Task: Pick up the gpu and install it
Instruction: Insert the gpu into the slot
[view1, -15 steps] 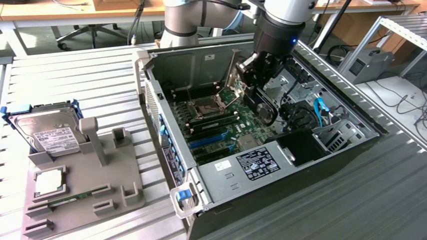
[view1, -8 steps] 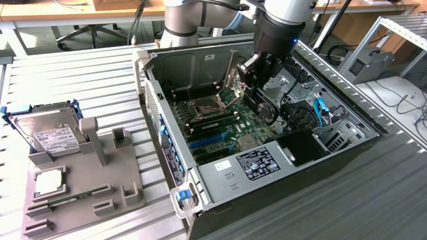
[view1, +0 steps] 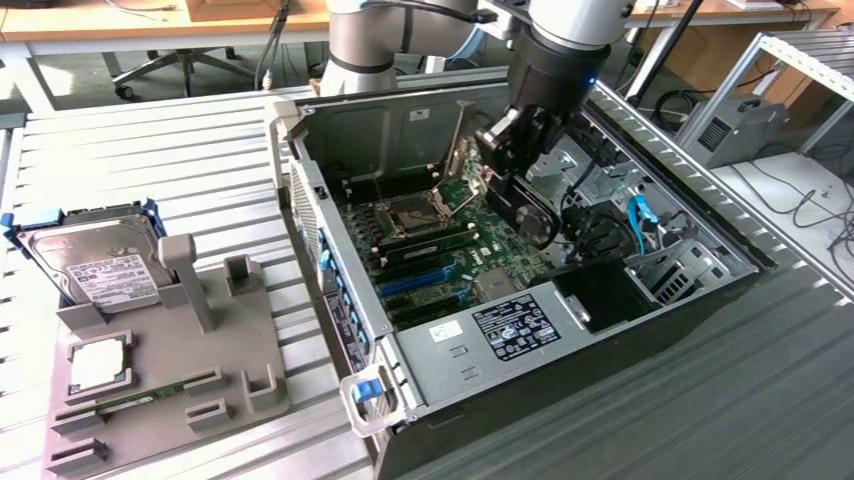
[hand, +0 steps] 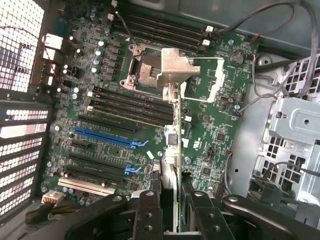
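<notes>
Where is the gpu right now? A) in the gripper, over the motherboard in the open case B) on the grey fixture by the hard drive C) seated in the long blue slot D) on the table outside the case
A: the gripper is shut on the gpu, which hangs above the motherboard; the long blue slot is bare.

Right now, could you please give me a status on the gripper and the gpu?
Gripper shut on gpu, card edge-on. Held above motherboard inside open case, not seated. Raised socket plate near the card's far end.
</notes>
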